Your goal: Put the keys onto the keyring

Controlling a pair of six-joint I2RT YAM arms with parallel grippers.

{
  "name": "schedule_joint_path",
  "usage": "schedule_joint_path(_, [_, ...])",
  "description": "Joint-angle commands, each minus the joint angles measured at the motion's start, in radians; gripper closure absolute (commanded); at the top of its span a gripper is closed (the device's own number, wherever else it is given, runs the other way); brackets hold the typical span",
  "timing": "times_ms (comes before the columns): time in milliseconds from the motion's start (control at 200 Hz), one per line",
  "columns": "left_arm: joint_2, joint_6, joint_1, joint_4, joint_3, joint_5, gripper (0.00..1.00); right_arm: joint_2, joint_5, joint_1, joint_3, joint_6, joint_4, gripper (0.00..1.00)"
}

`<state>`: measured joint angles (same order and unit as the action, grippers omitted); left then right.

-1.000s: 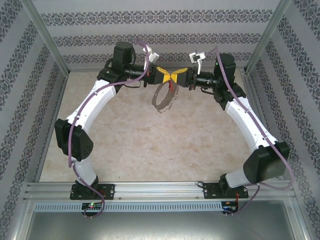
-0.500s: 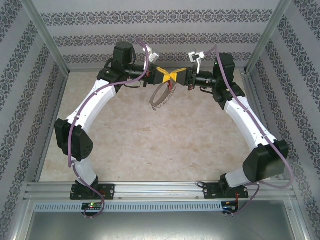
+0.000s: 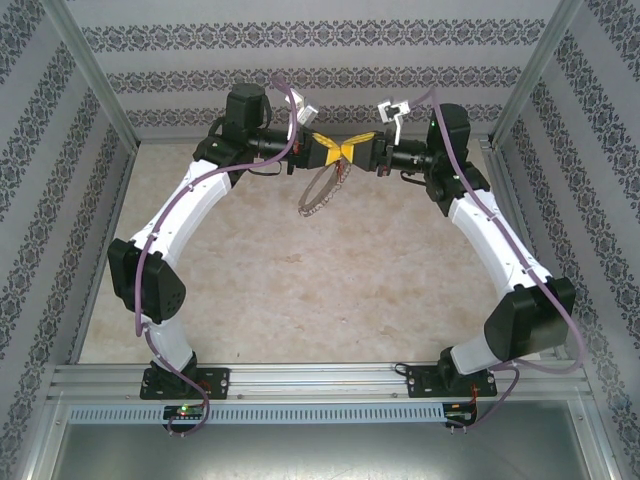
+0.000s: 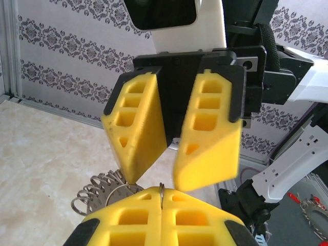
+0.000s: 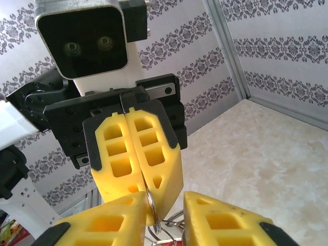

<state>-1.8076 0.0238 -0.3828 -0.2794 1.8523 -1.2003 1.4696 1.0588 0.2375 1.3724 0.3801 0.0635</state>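
Note:
Above the far middle of the table my two grippers meet tip to tip. The left gripper [image 3: 333,152] [image 4: 162,195] is shut on the thin wire of the keyring [image 3: 318,195], which hangs below it as a floppy loop fringed with small silvery bits [image 4: 97,190]. Facing it, the right gripper [image 3: 358,150] [image 5: 165,207] is open, and its yellow fingers [image 4: 136,133] straddle the left fingertips and the pinched wire [image 5: 153,204]. Just a sliver of the key's red head [image 5: 168,244] shows at the bottom edge of the right wrist view, under the ring bits.
The beige marbled table [image 3: 300,280] lies well below the grippers. Patterned walls and aluminium posts [image 3: 90,70] close in the back and sides. A metal rail [image 3: 320,378] with the arm bases runs along the near edge.
The keyring has turned from a wide oval to hang more edge-on under the grippers. The right jaws now stand apart around the left fingertips. The arms have barely moved.

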Motion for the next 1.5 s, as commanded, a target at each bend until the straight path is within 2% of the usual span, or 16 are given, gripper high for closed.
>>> schedule_joint_path(0, [0.049,-0.005,-0.011,0.071,0.001,-0.014,1.0,-0.062,-0.001,-0.006,-0.044,0.013,0.04,0.63])
schedule_joint_path(275, [0.047,-0.004,-0.012,0.069,-0.001,-0.022,1.0,-0.105,-0.02,-0.004,-0.105,0.066,0.103,0.6])
schedule_joint_path(824, [0.051,0.006,-0.014,0.086,-0.003,-0.033,1.0,-0.03,-0.002,0.009,-0.074,0.118,0.17,0.6])
schedule_joint_path(1014, [0.047,0.015,-0.018,0.096,-0.006,-0.029,1.0,-0.016,0.016,0.022,-0.054,0.123,0.18,0.71])
schedule_joint_path(1309, [0.039,0.014,-0.021,0.087,-0.005,-0.03,1.0,-0.007,0.019,0.028,-0.035,0.121,0.182,1.0])
schedule_joint_path(1494, [0.033,0.016,-0.025,0.081,0.0,-0.009,0.99,0.003,0.032,0.028,-0.02,0.108,0.171,1.0])
